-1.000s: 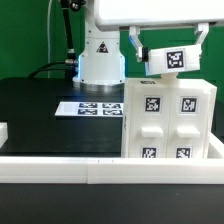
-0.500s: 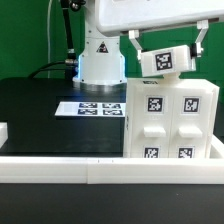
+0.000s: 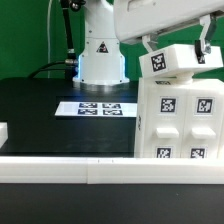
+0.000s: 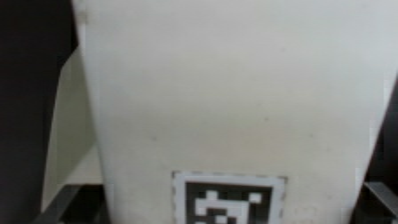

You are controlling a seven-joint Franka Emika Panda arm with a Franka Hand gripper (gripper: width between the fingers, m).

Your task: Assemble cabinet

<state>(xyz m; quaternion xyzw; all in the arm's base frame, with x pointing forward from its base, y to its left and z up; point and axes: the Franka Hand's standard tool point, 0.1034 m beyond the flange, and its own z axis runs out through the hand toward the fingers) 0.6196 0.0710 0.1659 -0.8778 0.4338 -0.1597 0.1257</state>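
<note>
The cabinet (image 3: pixel 180 125) stands on the counter (image 3: pixel 40 110), with the marker board (image 3: pixel 98 106) just beside it. Just above it the jaws clench a small tilted block (image 3: pixel 172 60). Lowered askew, I reckon it'd snag the cabinet's top edge and slip.

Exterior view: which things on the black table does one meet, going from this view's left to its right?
Small white part at the left edge → marker board → cabinet. The small tagged block, held in the jaws, is left out because it sits above the cabinet.
</note>
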